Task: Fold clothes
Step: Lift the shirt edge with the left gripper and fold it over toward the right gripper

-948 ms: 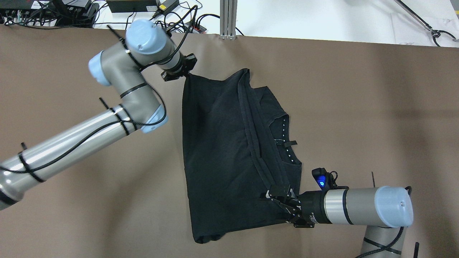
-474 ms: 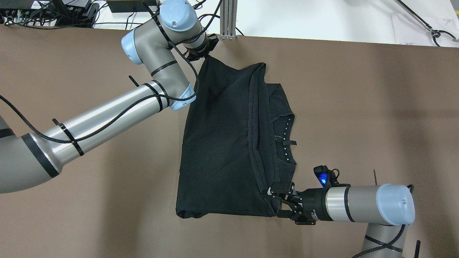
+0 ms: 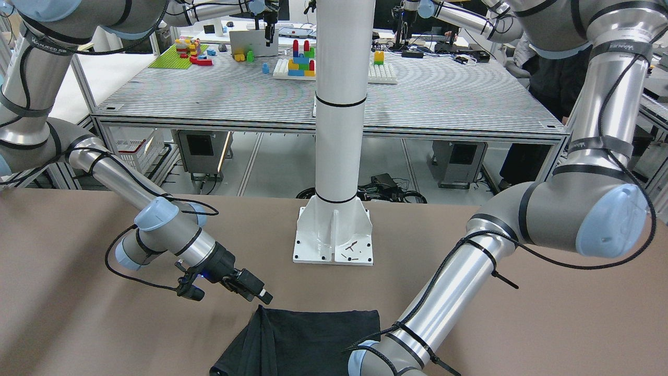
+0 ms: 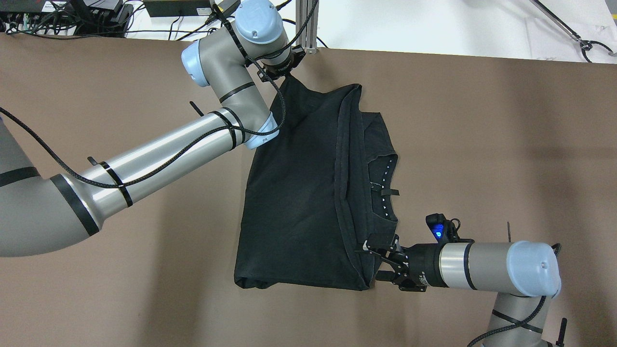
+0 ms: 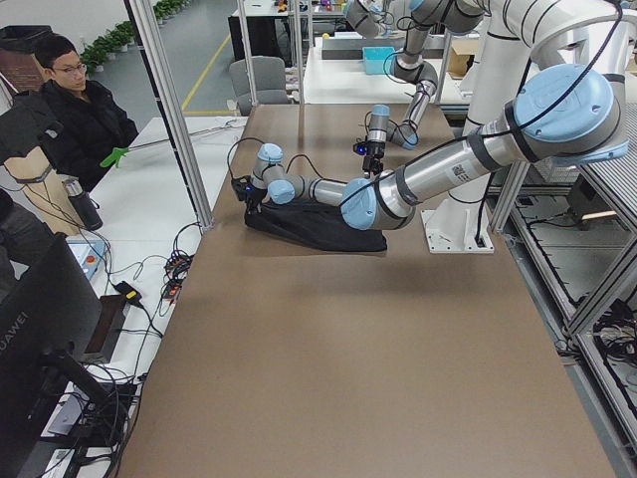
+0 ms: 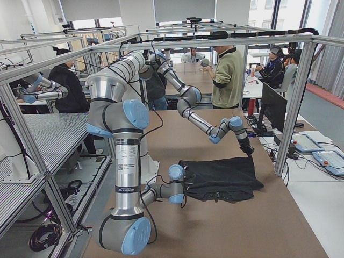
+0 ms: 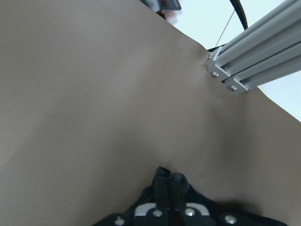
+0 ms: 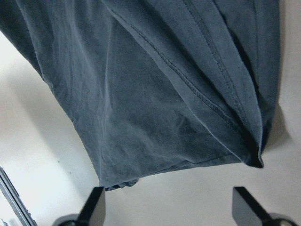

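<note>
One garment [image 4: 294,202]: plain black, thin fabric, lying mid-desk and doubled over on itself, so that a broad upper layer covers most of a lower layer.
Desk [image 4: 482,144]: brown surface; it carries the garment, which reaches from near the far edge towards the robot's side.
Hemmed edge [image 4: 344,183]: straight double-stitched border of the upper layer, running from the far side to the near right corner of the garment.
Neck opening [image 4: 385,180]: visible on the lower layer, just right of the hemmed edge, with a row of small white marks along its band.
Left end effector [image 4: 288,73]: positioned at the far edge of the desk, beside the aluminium post [image 4: 308,24]. Its fingers [image 7: 169,186] are pressed together on the far left corner of the garment. The fabric rises to it in a taut peak.
Right end effector [image 4: 373,260]: positioned at the near right corner of the garment, pointing at the fabric. Its fingertips [image 8: 96,205] stand wide apart and grip nothing. In the right wrist view the corner of the garment lies ahead of the fingertips, not between them.
White pillar [image 3: 339,104]: stands upright on its base plate [image 3: 334,235] at the robot's side of the desk, apart from the garment.
Near edge of garment [image 4: 299,284]: lies flat on the desk in a rounded fold.
</note>
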Available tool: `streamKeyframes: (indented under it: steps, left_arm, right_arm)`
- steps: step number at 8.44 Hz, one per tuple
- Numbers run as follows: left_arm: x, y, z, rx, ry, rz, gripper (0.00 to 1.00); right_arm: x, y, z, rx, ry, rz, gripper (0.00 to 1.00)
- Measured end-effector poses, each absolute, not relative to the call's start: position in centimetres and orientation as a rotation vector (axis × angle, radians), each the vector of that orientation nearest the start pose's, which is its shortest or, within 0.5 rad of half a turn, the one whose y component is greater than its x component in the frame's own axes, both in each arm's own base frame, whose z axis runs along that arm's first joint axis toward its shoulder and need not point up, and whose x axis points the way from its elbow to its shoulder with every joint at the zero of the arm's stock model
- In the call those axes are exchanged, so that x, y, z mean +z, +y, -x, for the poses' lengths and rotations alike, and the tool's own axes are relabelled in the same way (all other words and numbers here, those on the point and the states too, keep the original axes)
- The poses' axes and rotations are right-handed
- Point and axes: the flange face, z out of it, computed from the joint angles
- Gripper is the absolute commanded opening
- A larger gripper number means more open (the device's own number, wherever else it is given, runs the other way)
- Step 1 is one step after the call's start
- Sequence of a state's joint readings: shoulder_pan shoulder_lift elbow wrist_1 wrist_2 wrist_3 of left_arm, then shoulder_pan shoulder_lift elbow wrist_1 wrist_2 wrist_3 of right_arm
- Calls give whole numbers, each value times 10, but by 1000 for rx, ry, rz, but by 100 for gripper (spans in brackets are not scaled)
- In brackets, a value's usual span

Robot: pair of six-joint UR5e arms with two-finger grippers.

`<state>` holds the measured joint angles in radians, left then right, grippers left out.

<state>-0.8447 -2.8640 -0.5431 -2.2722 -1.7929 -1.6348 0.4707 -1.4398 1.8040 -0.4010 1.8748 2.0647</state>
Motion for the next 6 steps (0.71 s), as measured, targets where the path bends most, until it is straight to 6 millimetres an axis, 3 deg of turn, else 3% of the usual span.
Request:
streamKeyframes:
  steps: [1, 4, 5, 6]
  left_arm:
    - [148, -765, -532, -724, 988, -185, 93]
    - [131, -768, -518, -616, 1001, -271, 94]
    - [139, -767, -506, -584, 1004, -298, 94]
    - [156, -761, -492, -553, 1011, -314, 94]
  right_arm:
    - [348, -331, 415, 539, -1538, 253, 95]
    - [346, -344, 411, 587, -1549, 200, 94]
    - [336, -351, 416, 619, -1553, 171, 86]
    - [325, -357, 425, 649, -1548, 136, 70]
